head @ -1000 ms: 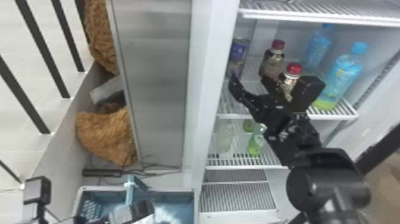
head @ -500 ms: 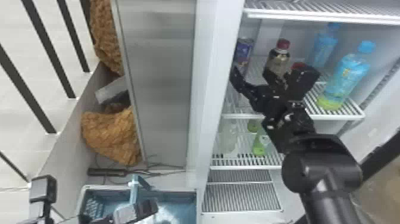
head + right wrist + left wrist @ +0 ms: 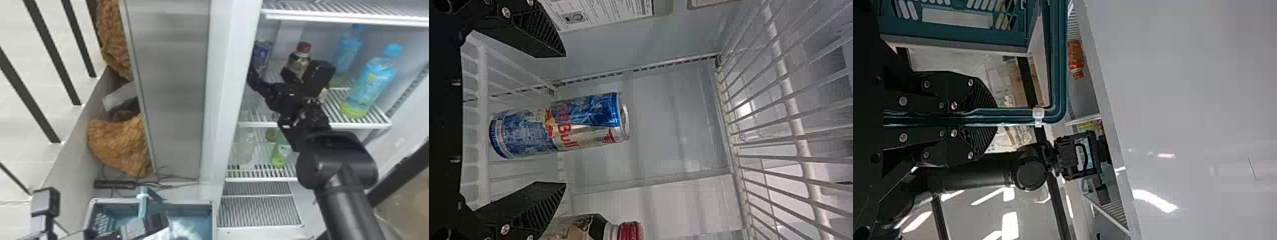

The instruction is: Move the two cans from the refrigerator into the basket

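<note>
In the head view my right gripper [image 3: 267,76] reaches over the fridge's middle shelf, just in front of a blue can [image 3: 262,52]. In the right wrist view the right gripper [image 3: 565,120] stands open, its fingers on either side of the blue and silver can [image 3: 591,120], with gaps visible between them and it. My left gripper [image 3: 150,225] is over the blue basket [image 3: 188,201] at the bottom left. In the left wrist view the left gripper [image 3: 988,117] is shut on the handle of the basket [image 3: 953,32].
A red-capped bottle [image 3: 298,62] stands close to the right gripper; blue bottles [image 3: 370,83] are farther right. Green-tinted bottles [image 3: 279,153] rest on the shelf below. The fridge's side edge [image 3: 223,95] rises just left of the can. A wire shelf [image 3: 344,17] spans above.
My right gripper has moved deeper over the middle shelf, closer to the can, and now covers much of the nearer red-capped bottle. The left gripper stays by the basket.
</note>
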